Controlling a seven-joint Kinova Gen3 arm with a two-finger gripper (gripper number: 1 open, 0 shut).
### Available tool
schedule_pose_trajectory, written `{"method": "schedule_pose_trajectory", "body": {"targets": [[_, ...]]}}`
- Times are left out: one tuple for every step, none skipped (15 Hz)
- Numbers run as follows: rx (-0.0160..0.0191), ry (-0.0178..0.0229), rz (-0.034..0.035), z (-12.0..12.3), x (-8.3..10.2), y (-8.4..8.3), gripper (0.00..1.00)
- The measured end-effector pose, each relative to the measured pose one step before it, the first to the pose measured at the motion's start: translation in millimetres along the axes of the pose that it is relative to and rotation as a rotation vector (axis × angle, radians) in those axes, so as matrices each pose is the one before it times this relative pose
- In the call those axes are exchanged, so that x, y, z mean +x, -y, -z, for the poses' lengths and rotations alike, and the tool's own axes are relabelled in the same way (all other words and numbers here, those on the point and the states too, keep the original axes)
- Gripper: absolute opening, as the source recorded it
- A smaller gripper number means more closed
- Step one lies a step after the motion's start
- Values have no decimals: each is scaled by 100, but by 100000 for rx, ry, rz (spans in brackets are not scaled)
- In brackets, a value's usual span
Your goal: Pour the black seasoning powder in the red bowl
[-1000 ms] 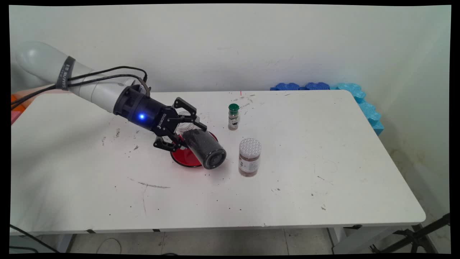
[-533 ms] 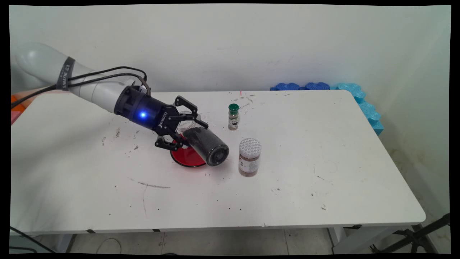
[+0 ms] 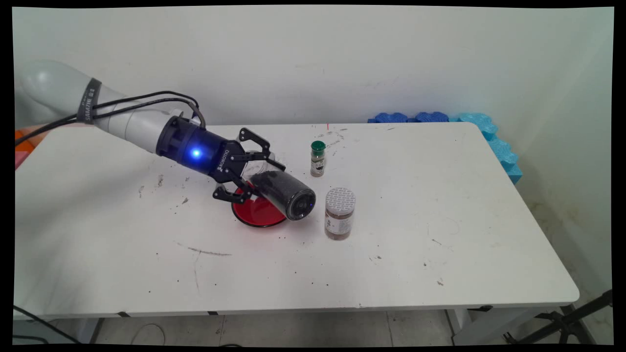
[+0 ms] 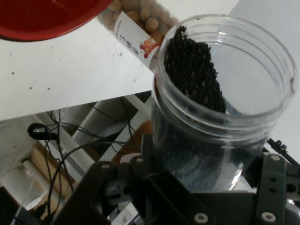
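My gripper (image 3: 255,179) is shut on a clear jar (image 3: 284,193) of small black seeds and holds it tilted on its side just above a red plate (image 3: 255,215). The jar's closed base points to the front right, towards a brown-filled jar with a white lid (image 3: 340,213). In the hand view the open jar (image 4: 220,108) rises from the black linkage, and the seeds lie heaped along its upper left wall up to the rim. The red plate (image 4: 42,16) shows at the top left, with a labelled jar of beige beans (image 4: 140,26) beside it.
A small bottle with a green cap (image 3: 318,158) stands behind the white-lidded jar. The held jar's clear open end sits behind the gripper, partly hidden. Blue foam blocks (image 3: 442,118) line the table's far right corner. Black specks dot the white table (image 3: 440,205).
The gripper and jar have moved slightly up and right, and the jar's base has risen, leaving the jar closer to level over the plate.
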Motion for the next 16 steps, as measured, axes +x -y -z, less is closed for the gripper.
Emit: {"method": "schedule_pose_trajectory", "body": {"targets": [[-346, 11, 951, -19, -14, -4, 0], [-366, -54, 1156, -17, 7, 6, 0], [-372, -79, 1092, -15, 8, 6, 0], [-312, -28, 892, -16, 0, -3, 0], [-349, 16, 1024, -26, -1, -4, 0], [-383, -4, 930, -23, 1, -23, 0], [-336, 18, 798, -18, -9, -18, 0], [-260, 30, 685, -21, -8, -9, 0], [-400, 63, 972, -23, -22, -23, 0], [-407, 97, 1047, -31, -27, -19, 0], [-385, 88, 961, -27, -31, -17, 0], [-301, 63, 756, -21, -23, -9, 0], [-339, 79, 921, -28, -30, -7, 0], [-345, 34, 877, -16, -24, -9, 0], [-260, 22, 719, -17, -18, -2, 0], [-337, 34, 860, -20, -22, -16, 0]]}}
